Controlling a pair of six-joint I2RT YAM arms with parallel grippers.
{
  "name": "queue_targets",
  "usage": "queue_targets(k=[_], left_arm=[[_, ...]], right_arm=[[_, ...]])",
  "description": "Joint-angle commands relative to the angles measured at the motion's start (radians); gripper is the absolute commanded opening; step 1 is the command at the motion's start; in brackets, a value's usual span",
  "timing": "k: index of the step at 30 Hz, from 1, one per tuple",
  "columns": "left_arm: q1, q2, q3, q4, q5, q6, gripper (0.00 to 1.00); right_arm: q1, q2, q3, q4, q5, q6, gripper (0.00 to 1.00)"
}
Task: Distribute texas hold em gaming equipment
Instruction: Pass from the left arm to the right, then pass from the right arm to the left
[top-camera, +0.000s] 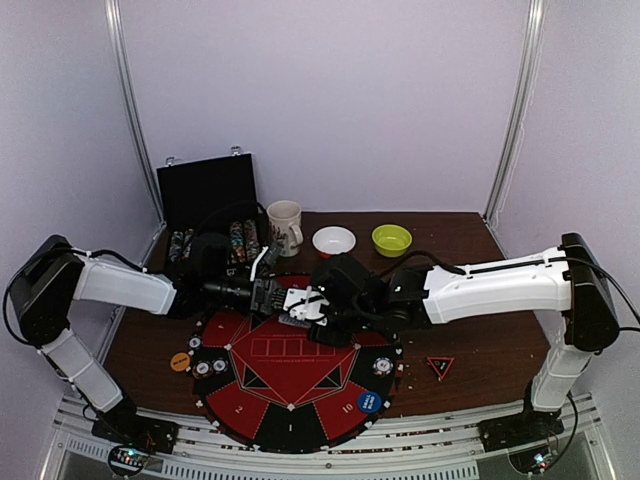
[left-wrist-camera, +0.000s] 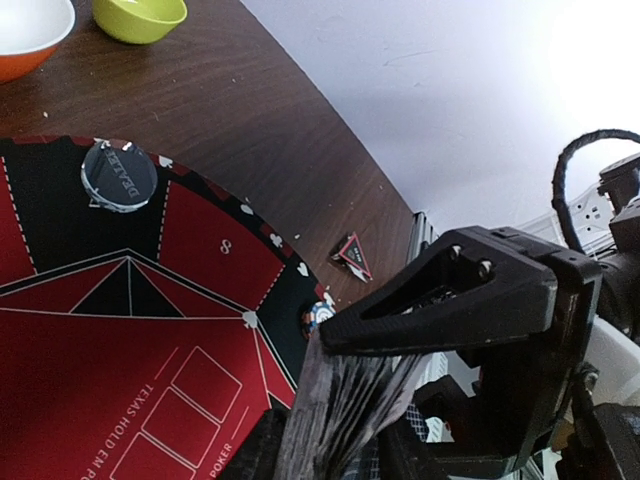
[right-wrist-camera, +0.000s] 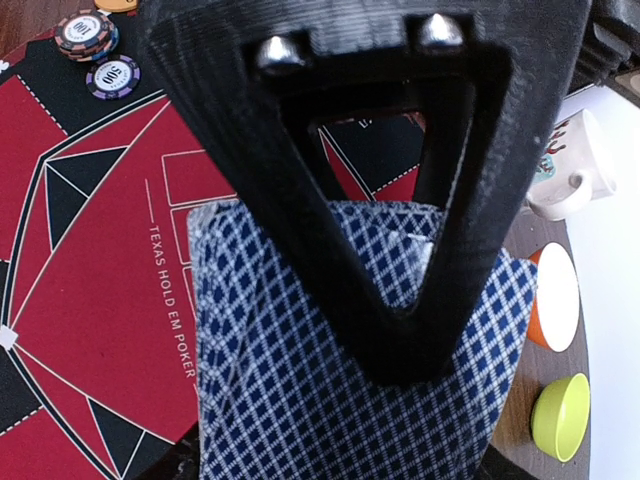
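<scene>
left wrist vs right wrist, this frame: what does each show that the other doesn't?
Only left wrist: the clear dealer disc, the triangle marker, one chip at the edge of the mat, and the cards seen edge-on.
Only right wrist: the mug, a stack of chips, a single 500 chip, part of an orange disc, and the cards' blue diamond backs.
Both: the mat, the cards, the white bowl and the green bowl.

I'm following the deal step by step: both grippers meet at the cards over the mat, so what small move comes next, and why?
Probably the right gripper should draw one card off sideways: the left gripper clamps the cards edge-on, a right finger lies across the top back, and no card shows on the mat yet.
</scene>
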Motion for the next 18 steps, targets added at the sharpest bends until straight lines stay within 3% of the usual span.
queue_targets(k=[1,14,16,18], left_arm=[[0.000,-0.042,0.029,-0.161,-0.060,0.142,0.32],[0.008,-0.044,0.021,-0.151,-0.035,0.118,0.39],[0.009,-0.045,0.010,-0.123,-0.024,0.108,0.37],[0.008,-0.031,-0.016,-0.056,-0.003,0.064,0.26]], right_arm=[[0.006,-0.023,0.009,0.000,0.003,-0.006,0.63],[0.002,-0.039,-0.007,-0.006,0.020,-0.005,0.60],[0.003,-0.039,-0.009,0.000,0.011,-0.004,0.60],[0.003,-0.036,-0.017,0.021,-0.009,-0.002,0.60]])
